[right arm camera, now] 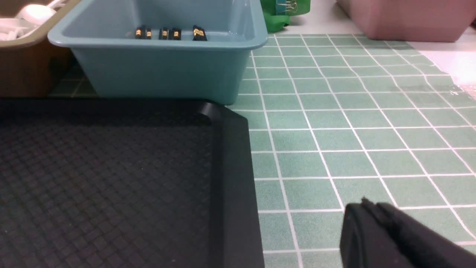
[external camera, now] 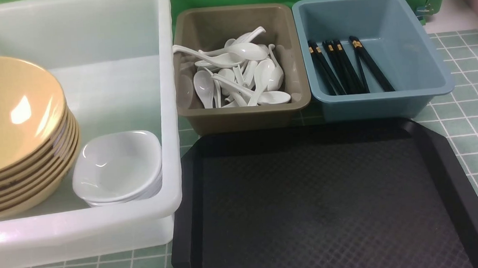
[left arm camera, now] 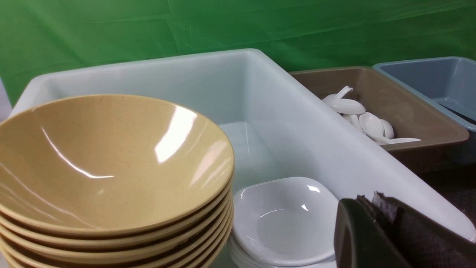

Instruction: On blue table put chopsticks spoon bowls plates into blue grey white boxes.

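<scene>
In the front view, neither claw is in sight. A stack of tan bowls leans at the left in the big translucent white box, with small white plates piled just beside it, in the same box. Right of that, the olive-grey box holds a jumble of white spoons, and the blue box holds black chopsticks with gold bands. A black tray lies on the tiled counter, on the near side of those two smaller boxes.

In the left wrist view, the left claw is closed, its fingertips together with nothing gripped. It hangs in front of the white box, short of the plates. The spoons and the blue box lie farther off, beyond the white box.

In the right wrist view, the right claw is nearly closed; whether it holds something thin I cannot tell. It is over the tiled counter to the right of the tray, well apart from the chopsticks in the blue box.
</scene>
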`<state>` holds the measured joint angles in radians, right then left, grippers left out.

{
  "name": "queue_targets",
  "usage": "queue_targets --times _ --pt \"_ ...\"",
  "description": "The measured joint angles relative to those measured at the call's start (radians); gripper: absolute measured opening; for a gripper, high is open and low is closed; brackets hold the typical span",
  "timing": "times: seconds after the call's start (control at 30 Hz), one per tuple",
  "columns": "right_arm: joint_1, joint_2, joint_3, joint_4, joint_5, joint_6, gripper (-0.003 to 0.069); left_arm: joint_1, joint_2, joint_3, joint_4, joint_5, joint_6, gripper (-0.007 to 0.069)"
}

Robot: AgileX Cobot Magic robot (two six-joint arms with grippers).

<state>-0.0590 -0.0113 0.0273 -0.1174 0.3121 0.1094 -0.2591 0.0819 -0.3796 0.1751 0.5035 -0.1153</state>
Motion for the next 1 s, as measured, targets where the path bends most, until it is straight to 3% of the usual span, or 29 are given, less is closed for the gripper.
queue_targets --times 0.83,1.0 --pt "-0.001 0.0 0.0 0.0 0.0 0.0 0.0079 0.003 -0.004 0.034 0.007 -0.055 0.002 0.0001" --pt "-0.001 0.0 0.0 0.0 0.0 0.001 0.0085 0.127 -0.039 0.152 -0.067 -0.212 0.035 0.0001"
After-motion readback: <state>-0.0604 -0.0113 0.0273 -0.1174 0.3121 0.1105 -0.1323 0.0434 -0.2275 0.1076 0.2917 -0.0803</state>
